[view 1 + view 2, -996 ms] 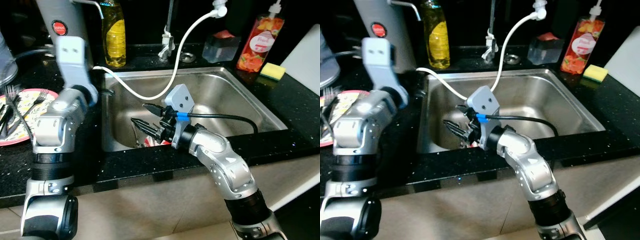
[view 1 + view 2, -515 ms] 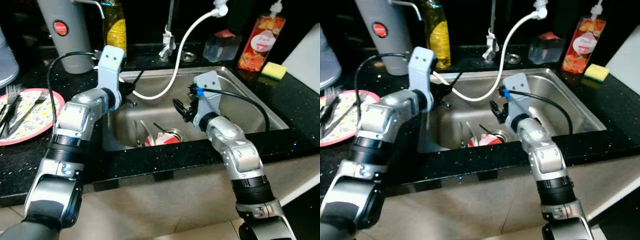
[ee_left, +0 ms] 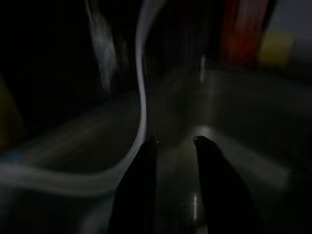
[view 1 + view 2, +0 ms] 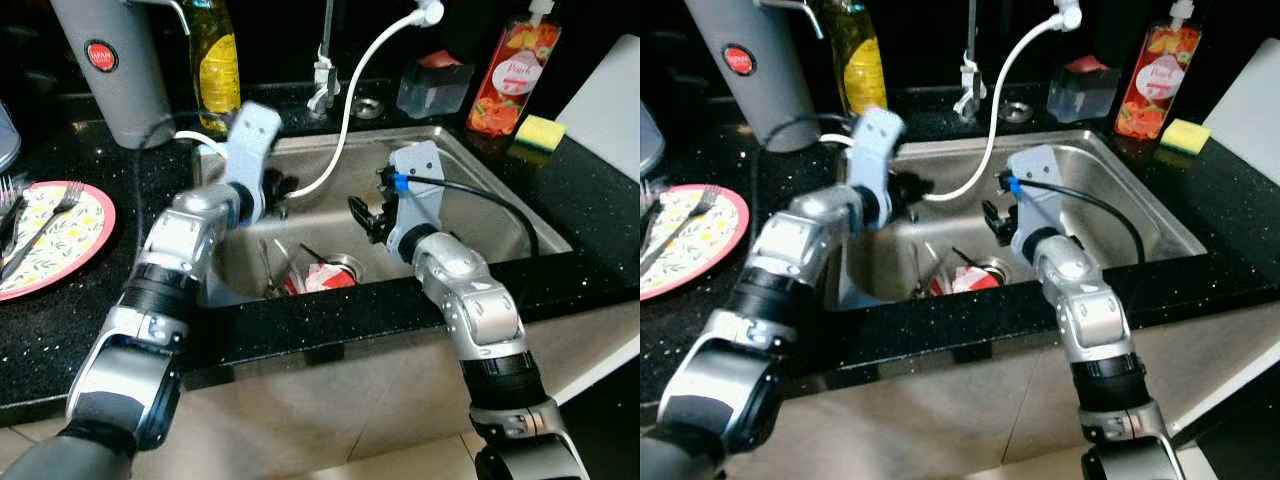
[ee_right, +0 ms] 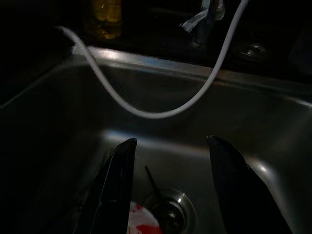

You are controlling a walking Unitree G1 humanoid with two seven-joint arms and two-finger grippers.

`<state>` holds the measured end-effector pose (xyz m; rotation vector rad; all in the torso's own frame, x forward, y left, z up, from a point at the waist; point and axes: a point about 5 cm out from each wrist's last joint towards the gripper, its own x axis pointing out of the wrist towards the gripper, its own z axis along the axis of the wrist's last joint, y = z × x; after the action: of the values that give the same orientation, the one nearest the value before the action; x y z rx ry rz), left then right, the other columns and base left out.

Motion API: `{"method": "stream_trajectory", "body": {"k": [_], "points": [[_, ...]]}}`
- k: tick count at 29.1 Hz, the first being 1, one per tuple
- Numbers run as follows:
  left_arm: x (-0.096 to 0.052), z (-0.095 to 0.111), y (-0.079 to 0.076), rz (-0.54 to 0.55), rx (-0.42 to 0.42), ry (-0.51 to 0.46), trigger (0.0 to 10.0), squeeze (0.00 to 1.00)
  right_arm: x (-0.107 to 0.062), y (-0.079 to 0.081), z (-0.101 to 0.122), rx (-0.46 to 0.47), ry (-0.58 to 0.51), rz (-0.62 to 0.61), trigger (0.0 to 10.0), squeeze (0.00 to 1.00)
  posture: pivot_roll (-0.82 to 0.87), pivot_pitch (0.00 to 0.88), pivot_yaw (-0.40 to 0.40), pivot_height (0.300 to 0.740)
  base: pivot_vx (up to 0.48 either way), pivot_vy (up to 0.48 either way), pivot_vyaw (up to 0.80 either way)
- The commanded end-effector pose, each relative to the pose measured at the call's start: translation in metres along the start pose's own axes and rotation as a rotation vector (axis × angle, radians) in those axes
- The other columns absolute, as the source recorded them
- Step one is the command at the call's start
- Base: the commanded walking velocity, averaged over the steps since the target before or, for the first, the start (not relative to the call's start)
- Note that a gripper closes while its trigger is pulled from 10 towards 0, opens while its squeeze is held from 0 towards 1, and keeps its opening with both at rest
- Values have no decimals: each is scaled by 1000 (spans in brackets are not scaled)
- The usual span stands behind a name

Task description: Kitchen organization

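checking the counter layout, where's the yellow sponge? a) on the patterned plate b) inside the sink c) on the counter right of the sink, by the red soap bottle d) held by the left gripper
c, the yellow sponge lies on the counter next to the red soap bottle, outside the sink.

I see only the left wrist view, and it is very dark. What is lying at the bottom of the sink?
Observer: Near the drain lie a red and white item and some utensils; I cannot tell exactly what they are.
Operator: Where is the right end effector?
Observer: The right end effector hangs open above the drain, inside the sink, holding nothing.
Operator: The white line near my fingers, what is it?
Observer: It is a white hose that runs from the top of the back wall down into the sink, beside the left end effector.
Operator: Anything left of the sink?
Observer: A flowered plate with forks sits on the black counter.
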<state>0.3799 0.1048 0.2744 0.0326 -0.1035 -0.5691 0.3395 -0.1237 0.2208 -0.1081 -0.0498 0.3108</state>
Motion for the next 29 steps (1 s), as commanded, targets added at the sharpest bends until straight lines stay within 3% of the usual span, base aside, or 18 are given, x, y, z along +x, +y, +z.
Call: {"method": "stream_trajectory", "body": {"k": [1,4,5,7,9,10,12,14,16,17,18,23,25,28,29], "points": [[-5,31,3,54,-3,-193,10000,0,-1,-5,8,2,-56,-37,10000,0,19,0,14,740,0,0,0],[-8,33,6,73,-1,-183,10000,0,0,-6,12,-3,-78,-58,10000,0,19,0,14,740,0,0,0],[-12,34,9,134,49,-199,10000,0,0,-7,16,-3,-110,-80,10000,0,23,0,11,740,0,0,0],[-13,31,12,166,67,-177,10000,0,0,-8,19,7,-126,-85,10000,0,23,0,11,740,0,0,0],[-13,10,19,244,178,13,10000,0,-1,-9,26,33,-175,-87,10000,0,25,0,9,740,0,0,0],[-16,0,25,300,184,90,10000,0,-2,-8,29,38,-197,-83,10000,0,29,0,5,740,0,0,0],[-18,-6,29,335,181,131,10000,0,-2,-7,31,39,-209,-79,10000,0,29,0,5,740,0,0,0],[-25,-10,36,400,85,128,10000,0,-3,-5,36,51,-246,-66,10000,0,27,0,6,740,0,0,0],[-35,-12,52,529,72,140,10000,0,-4,-2,42,73,-288,-48,10000,0,39,0,0,740,0,0,0],[-35,-12,52,529,72,140,10000,0,-4,-2,42,73,-288,-48,10000,0,39,0,0,740,0,0,0],[-44,-14,67,648,37,159,10000,0,-4,-1,43,73,-295,-39,10000,0,39,0,0,740,0,0,0],[-64,-20,91,817,-15,218,10000,0,-3,0,41,69,-291,-40,10000,0,46,0,1,740,0,0,0],[-81,-26,109,918,-47,266,10000,0,-2,0,39,66,-282,-44,10000,0,50,0,5,740,0,0,0],[-97,-32,123,1021,-100,294,10000,0,-2,0,39,66,-283,-43,10000,0,50,0,5,740,0,0,0],[-109,-36,134,1100,-120,305,10000,0,-2,0,38,67,-284,-43,10000,0,53,0,7,740,0,0,0]]}}
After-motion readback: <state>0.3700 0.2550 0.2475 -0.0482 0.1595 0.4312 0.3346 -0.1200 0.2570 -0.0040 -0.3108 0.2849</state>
